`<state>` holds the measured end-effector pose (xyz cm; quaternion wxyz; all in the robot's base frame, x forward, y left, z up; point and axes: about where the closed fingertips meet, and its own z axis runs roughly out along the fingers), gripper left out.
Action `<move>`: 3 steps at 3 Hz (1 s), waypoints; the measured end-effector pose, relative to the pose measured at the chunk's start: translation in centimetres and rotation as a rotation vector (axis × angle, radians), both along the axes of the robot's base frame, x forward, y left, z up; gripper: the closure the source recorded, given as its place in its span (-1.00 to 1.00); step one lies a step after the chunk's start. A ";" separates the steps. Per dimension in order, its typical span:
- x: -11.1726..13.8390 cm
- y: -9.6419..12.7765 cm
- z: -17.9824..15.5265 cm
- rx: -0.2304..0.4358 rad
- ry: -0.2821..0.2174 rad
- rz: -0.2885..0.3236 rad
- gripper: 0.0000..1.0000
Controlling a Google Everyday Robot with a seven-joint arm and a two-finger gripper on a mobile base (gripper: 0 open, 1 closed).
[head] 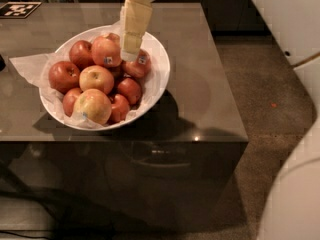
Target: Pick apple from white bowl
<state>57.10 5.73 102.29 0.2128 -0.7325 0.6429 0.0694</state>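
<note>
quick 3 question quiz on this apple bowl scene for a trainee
1. True or false: the gripper hangs over the back of the white bowl.
2. What lines the bowl? A) a blue cloth B) white paper C) nothing
3. Fill in: the big apple with the dark sticker sits just to the picture's ___ of the gripper.
Key: 1 true; 2 B; 3 left.
</note>
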 end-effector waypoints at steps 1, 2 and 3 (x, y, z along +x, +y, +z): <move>0.6 0.5 0.1 0.019 -0.016 -0.004 -1.00; 1.6 0.8 -0.7 0.059 -0.039 0.017 -1.00; 2.3 1.0 -1.9 0.138 -0.040 0.034 -1.00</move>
